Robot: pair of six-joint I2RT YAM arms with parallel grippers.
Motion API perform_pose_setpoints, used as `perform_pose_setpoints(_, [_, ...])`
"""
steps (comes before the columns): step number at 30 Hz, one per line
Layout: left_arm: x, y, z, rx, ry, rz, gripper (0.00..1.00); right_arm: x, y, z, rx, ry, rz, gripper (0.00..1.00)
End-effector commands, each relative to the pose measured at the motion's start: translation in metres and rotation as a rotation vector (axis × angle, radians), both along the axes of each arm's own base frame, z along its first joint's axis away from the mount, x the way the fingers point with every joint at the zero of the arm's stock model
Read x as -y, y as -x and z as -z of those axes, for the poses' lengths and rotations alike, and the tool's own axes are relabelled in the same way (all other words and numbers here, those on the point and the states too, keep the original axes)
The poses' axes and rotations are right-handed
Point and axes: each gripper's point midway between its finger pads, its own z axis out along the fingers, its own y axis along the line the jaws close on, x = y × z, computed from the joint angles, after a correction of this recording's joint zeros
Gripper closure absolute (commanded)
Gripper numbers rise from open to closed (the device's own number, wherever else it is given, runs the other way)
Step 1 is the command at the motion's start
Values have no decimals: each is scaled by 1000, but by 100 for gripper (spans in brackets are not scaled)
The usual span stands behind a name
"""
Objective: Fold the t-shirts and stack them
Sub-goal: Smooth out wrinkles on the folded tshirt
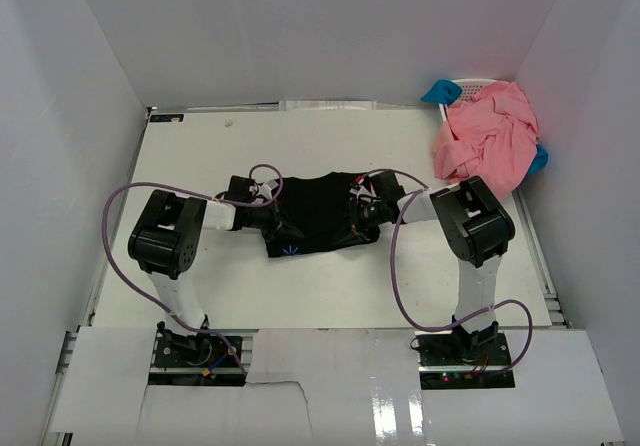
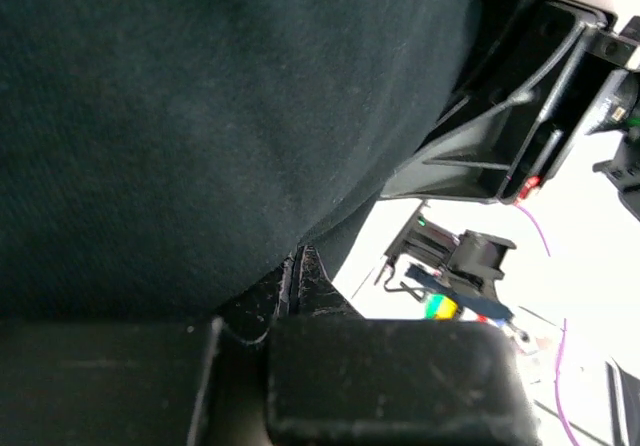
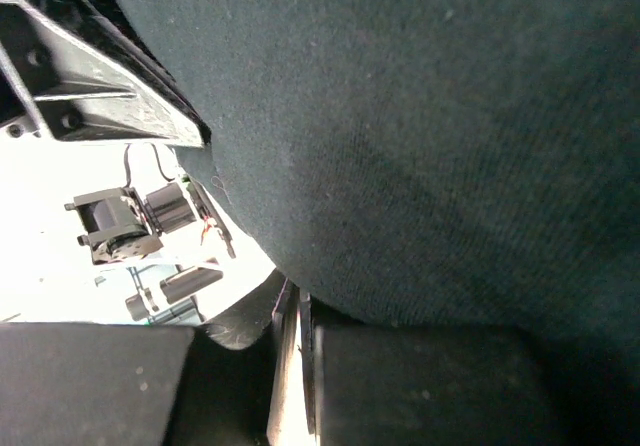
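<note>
White table (image 1: 300,286) boxed in by plain white walls on three sides.

Black t-shirt (image 1: 318,214): mid-table, folded into a rough rectangle between the two arms. Left gripper (image 1: 268,218) is at its left end and right gripper (image 1: 362,211) at its right end. Both are clamped tight on the cloth.

Reading: with one grip at each end, the shirt is probably being drawn or carried as a span. That suits limp cotton, which would slump from a single hold. It does not look squarely folded; the near edge is fairly straight, but I judge the fold unfinished.

Pink t-shirts (image 1: 490,146): heaped loose in and over the white basket (image 1: 478,85) at the far right corner, close beside the right arm. They appear unfolded.

Views compared:
- The top view alone gives the layout: the shirt's outline, the pink heap, both arms.
- The wrist views alone confirm the grips. In each, dark knit fills the frame and runs down into the closed seam between the jaws.
- Neither wrist view shows the pink heap.
- Which hem or sleeve each gripper has caught cannot be told from any view.
</note>
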Motion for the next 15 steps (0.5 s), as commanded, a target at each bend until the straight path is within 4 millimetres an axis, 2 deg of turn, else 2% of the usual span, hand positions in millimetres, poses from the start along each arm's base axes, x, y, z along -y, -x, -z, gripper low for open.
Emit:
perform_pose_setpoints(1, [-20,-20,2,82,-184,-65,100,13,-13,11,27,105,50,92])
perform_pose_setpoints(2, [-20,-32,-22,131,-195,-78,100,13,-13,9,28,104,48,92])
perform_pose_setpoints(4, [-24,-39,-45,166,-230,-76,100,9,-22,0,57,89,48,92])
perform_pose_setpoints(5, [-25,-56,-77,252,-242,-101,100,10,-19,-2,39,104,47,92])
perform_pose_setpoints(8, [-42,-67,-110,339,-342,-154,98,5,-28,-16,70,89,41,92])
perform_pose_setpoints(9, [-46,-72,-136,406,-353,-177,94,2,-32,-23,81,82,38,92])
perform_pose_setpoints(12, [-69,-72,-151,473,-471,-232,90,-4,-36,-36,95,66,27,92])
perform_pose_setpoints(13, [-74,-71,-149,482,-494,-231,84,-9,-41,-45,119,56,22,92])
perform_pose_setpoints(15, [-78,-66,-137,458,-523,-225,82,-12,-44,-58,138,50,13,91])
